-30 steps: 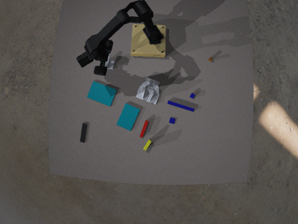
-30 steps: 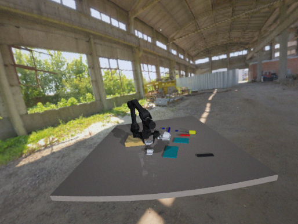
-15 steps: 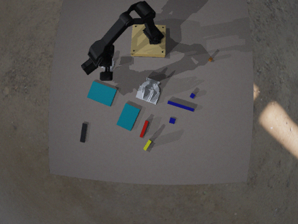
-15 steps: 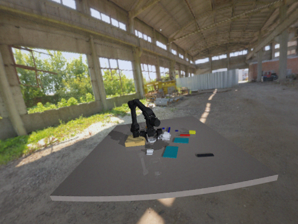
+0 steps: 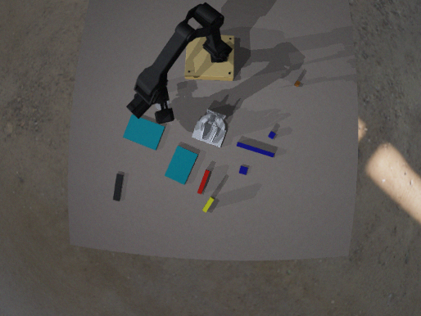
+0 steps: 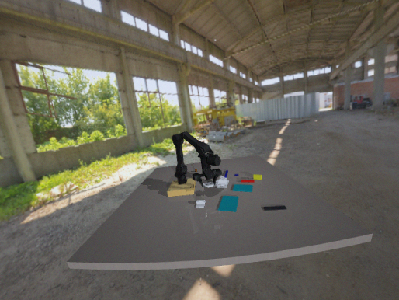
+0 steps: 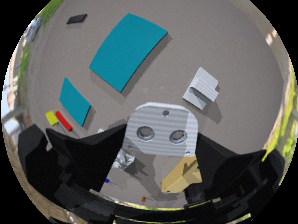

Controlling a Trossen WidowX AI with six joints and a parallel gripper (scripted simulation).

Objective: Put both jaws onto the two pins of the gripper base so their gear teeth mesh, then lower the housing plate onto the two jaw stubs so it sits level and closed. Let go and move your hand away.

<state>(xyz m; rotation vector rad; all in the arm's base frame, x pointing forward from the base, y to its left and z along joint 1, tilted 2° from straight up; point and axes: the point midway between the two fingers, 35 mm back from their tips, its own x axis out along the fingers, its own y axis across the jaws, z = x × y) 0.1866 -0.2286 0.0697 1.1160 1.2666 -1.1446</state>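
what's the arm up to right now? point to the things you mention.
The gripper (image 7: 160,131) is clamped on the housing plate (image 7: 162,120), a pale plate with two round holes, and holds it up off the table. Below stands the gray-white gripper assembly (image 5: 210,128) (image 6: 222,182), where the plate probably goes next. The plate is not on it yet. Whether both jaws are meshed on their pins is too small to tell.
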